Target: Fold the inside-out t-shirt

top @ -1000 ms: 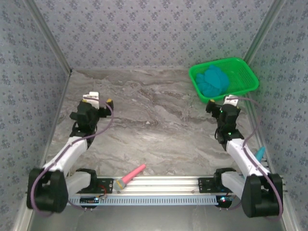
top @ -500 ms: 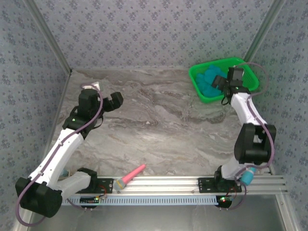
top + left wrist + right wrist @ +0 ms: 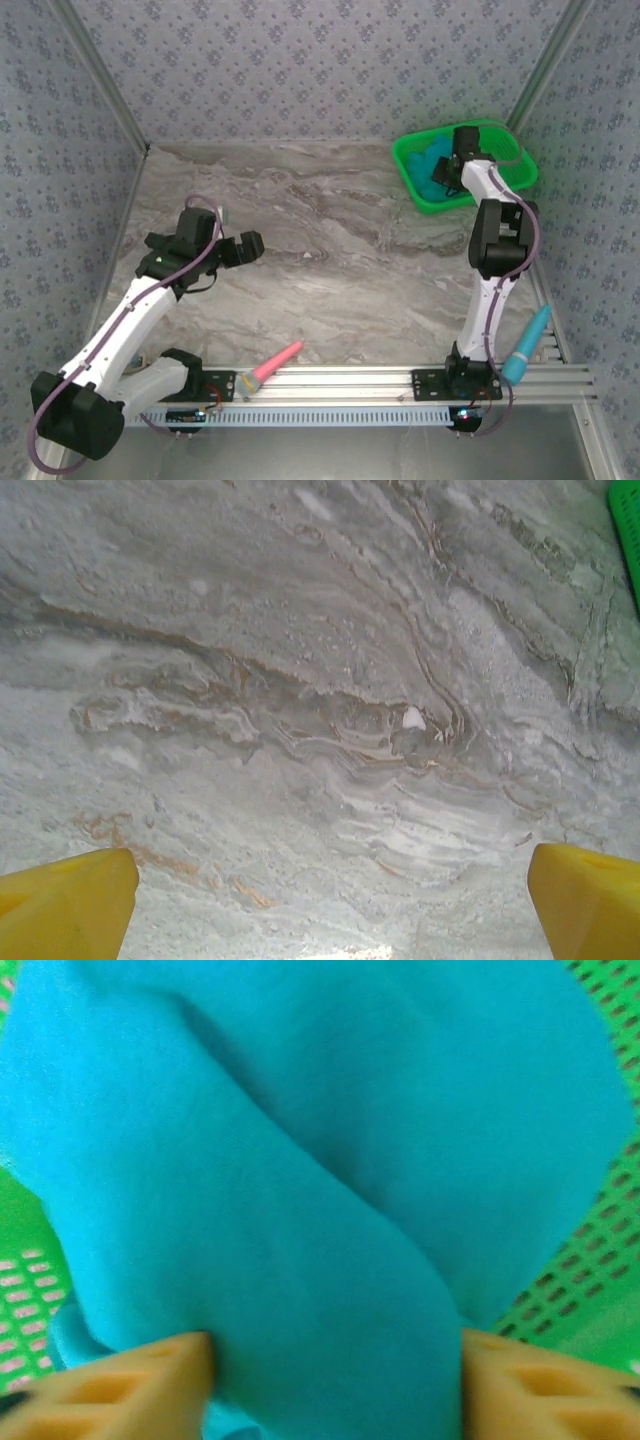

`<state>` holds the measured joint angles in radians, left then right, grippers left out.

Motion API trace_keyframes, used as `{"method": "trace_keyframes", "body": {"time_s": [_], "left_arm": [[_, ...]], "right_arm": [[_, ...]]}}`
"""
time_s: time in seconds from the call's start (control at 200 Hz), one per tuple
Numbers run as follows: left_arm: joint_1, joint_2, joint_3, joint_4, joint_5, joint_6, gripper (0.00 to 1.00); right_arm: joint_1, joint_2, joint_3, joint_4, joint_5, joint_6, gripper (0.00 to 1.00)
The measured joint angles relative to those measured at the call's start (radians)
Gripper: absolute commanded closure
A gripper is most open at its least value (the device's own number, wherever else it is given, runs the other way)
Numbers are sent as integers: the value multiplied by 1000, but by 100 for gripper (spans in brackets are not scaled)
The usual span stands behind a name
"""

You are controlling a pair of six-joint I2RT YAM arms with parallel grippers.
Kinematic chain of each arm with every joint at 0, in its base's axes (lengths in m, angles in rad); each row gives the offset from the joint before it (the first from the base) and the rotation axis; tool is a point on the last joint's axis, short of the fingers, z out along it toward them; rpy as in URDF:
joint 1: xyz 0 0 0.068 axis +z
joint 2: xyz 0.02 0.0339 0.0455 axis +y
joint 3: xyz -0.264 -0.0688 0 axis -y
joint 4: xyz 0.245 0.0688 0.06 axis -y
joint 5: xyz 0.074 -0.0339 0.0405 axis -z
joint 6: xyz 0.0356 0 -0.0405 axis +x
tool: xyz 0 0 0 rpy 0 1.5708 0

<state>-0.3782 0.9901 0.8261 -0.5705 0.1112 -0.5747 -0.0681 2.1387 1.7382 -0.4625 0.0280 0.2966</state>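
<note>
On the t-shirt (image 3: 320, 1160), outstretched right gripper (image 3: 335, 1365)

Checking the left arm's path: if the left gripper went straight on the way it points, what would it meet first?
The left gripper would most likely meet the table: marble lies straight between its open fingers; the basket sits well aside.
</note>
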Motion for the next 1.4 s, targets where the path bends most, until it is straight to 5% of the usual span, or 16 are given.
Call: {"method": "trace_keyframes", "body": {"time_s": [0.155, 0.425, 0.68, 0.88, 0.999, 1.214, 1.404], "left_arm": [[-18, 0, -5, 13, 34, -6, 0], [-24, 13, -4, 87, 86, -6, 0], [-24, 44, 11, 161, 104, -6, 0], [-24, 45, 11, 198, 100, -14, 0], [-24, 45, 10, 215, 90, -14, 0], [-24, 55, -22, 225, 87, -9, 0], [-56, 217, -19, 254, 82, 10, 0]], "right_arm": [[22, -68, -31, -7, -8, -24, 100], [92, -472, -53, 29, -37, -27, 100], [333, -613, 197, 51, -96, -82, 100], [492, -596, 159, 78, -150, -88, 100], [583, -514, 39, 86, -161, -83, 59], [674, -317, -95, -68, -142, -105, 41], [477, -354, -137, -144, -22, -115, 33]]}}
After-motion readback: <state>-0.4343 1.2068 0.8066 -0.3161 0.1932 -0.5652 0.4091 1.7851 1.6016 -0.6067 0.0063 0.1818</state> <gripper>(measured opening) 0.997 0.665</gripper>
